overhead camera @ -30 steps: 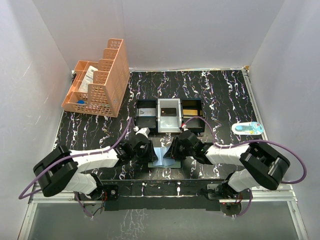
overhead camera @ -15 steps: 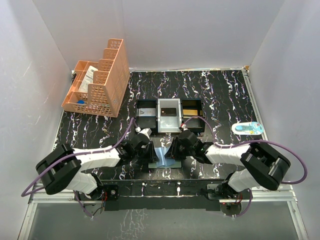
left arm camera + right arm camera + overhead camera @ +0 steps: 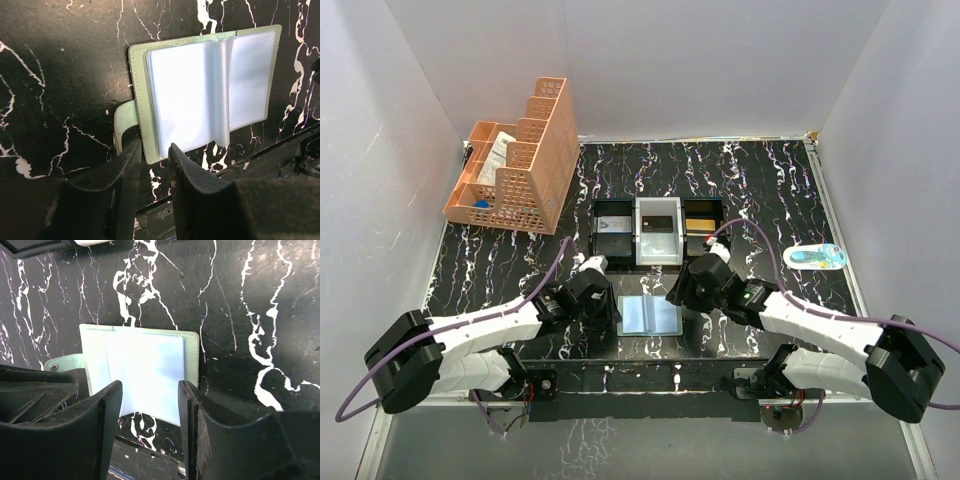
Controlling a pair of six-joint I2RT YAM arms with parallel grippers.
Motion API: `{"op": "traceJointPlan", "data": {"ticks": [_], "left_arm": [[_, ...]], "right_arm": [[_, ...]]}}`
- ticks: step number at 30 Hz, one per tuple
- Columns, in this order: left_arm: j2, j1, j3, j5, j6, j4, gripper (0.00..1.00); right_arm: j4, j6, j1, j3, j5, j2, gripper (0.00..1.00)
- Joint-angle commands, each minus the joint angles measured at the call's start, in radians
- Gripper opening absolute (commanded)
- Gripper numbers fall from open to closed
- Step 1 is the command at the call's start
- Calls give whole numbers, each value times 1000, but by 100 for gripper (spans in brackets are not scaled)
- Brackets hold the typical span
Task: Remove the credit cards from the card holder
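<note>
The card holder (image 3: 650, 315) lies open and flat on the black marble table, its pale blue sleeves facing up. Its grey-green border and one loose sleeve page show in the left wrist view (image 3: 200, 95). I cannot make out credit cards in the sleeves. My left gripper (image 3: 608, 312) hovers at the holder's near left corner by the strap tab (image 3: 125, 117); the jaws (image 3: 152, 146) stand slightly apart and clamp nothing. My right gripper (image 3: 676, 294) is open above the holder's right half (image 3: 145, 375), with bare space between its fingers (image 3: 150, 385).
A black-and-white three-compartment tray (image 3: 638, 238) with flat card-like pieces stands just behind the holder. An orange lattice organiser (image 3: 515, 165) is at the back left. A small white-and-blue object (image 3: 815, 256) lies at the right. White walls enclose the table.
The holder lay open on the table with both grippers at its sleeves; it still lies there, flat and open. The right gripper has opened and pulled back to the right. The left has drawn back slightly.
</note>
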Motion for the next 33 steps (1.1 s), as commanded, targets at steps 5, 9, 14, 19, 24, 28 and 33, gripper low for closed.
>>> {"op": "traceJointPlan", "data": {"ticks": [5, 9, 14, 19, 24, 28, 33], "left_arm": [[-82, -5, 51, -57, 27, -91, 30], [-73, -6, 56, -46, 27, -79, 31], [-56, -7, 50, 0, 31, -41, 31], [2, -6, 37, 43, 38, 42, 32], [93, -7, 35, 67, 30, 81, 32], [104, -8, 17, 55, 12, 94, 30], [47, -8, -5, 28, 3, 65, 30]], "right_arm": [[199, -22, 9, 23, -176, -22, 38], [257, -41, 38, 69, -222, 133, 40], [130, -94, 57, 190, -143, 302, 47], [268, -110, 64, 187, -302, 373, 47], [396, -96, 65, 176, -423, 370, 47], [456, -75, 65, 155, -457, 339, 46], [291, -74, 65, 153, -263, 257, 46]]}}
